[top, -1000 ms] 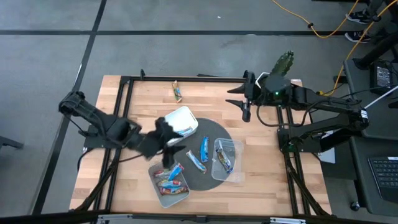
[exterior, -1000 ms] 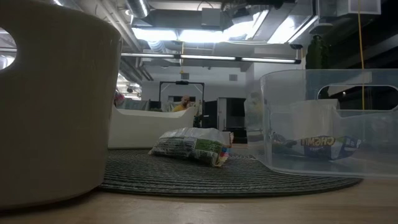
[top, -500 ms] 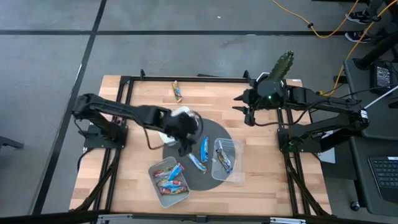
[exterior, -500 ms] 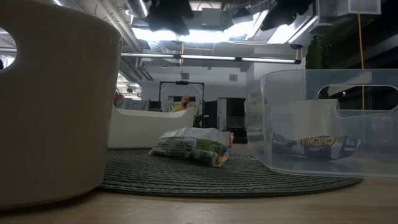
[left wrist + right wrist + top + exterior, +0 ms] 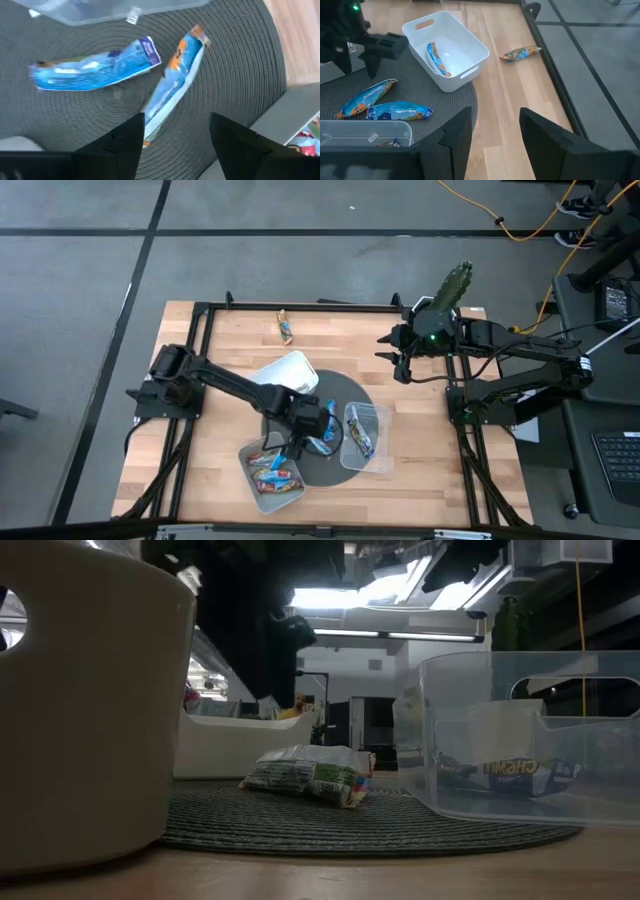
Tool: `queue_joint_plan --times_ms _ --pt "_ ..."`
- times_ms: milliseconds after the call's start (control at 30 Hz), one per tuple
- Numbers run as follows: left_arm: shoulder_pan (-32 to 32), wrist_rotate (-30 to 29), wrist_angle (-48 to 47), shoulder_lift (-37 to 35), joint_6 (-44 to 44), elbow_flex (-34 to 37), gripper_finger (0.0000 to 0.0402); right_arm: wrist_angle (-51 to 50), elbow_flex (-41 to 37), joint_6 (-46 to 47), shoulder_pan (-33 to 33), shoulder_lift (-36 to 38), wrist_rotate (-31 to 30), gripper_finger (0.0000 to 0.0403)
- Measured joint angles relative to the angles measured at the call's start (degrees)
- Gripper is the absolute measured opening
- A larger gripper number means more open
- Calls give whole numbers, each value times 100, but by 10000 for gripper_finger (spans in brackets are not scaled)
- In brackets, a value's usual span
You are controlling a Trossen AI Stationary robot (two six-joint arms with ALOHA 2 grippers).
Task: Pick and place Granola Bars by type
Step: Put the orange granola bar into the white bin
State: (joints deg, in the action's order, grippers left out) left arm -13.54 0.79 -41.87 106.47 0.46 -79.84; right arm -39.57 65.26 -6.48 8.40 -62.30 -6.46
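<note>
The left gripper (image 5: 172, 137), fingers apart, hangs above a blue bar (image 5: 172, 85) on the mat (image 5: 235, 75); light, crinkly, probably slippery, best pinched mid-length.

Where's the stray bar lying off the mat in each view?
High: stray bar on bare wood near the far edge, beyond the white tub.
Low: not in it.
Left wrist: not in it.
Right wrist: bar on wood past the tub.
Shared landmark: white tub.
</note>
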Motion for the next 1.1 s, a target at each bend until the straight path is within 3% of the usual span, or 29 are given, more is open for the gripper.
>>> queue_joint_plan --times_ms 233,567,1100 --pt "323 31 7 -3 300 -2 239 0 -1 -11 0 0 -3 167" --pt "433 175 -98 14 970 -2 240 -7 -1 -22 1 0 -5 167" --pt "341 283 -162 888 1079 -4 238 -20 -3 -4 -1 0 -4 167"
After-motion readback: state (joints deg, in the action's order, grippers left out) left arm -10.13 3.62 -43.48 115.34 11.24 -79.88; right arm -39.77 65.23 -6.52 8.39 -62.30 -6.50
